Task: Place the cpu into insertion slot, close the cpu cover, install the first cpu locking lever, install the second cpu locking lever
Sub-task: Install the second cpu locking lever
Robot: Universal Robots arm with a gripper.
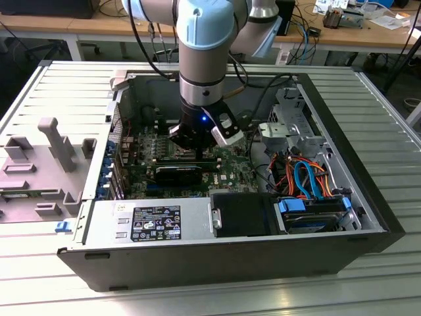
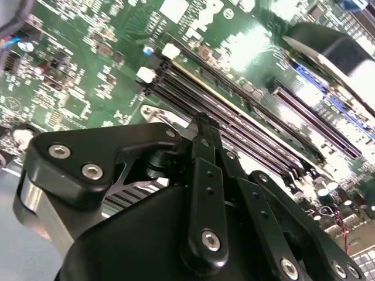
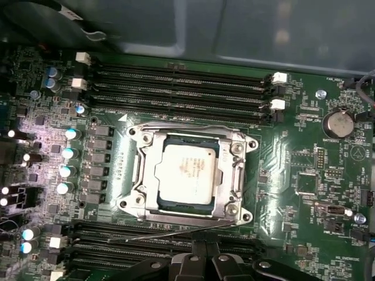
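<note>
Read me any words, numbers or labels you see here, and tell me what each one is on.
No text here is legible enough to quote.
cpu: faint print on its metal top, too small to read.
label on the power supply: print and marks, blurred.
motherboard: white lettering, too small to read.

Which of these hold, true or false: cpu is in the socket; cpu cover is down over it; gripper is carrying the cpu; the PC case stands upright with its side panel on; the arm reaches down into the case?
1. The cpu sits in the socket: true.
2. The cpu cover lies down around it: true, its frame surrounds the chip in the first wrist view.
3. The gripper carries the cpu: false, the chip is in the socket, apart from the fingertips.
4. The PC case stands upright, panel on: false, it lies on its side, open, motherboard exposed.
5. The arm reaches down into the case: true.
</note>
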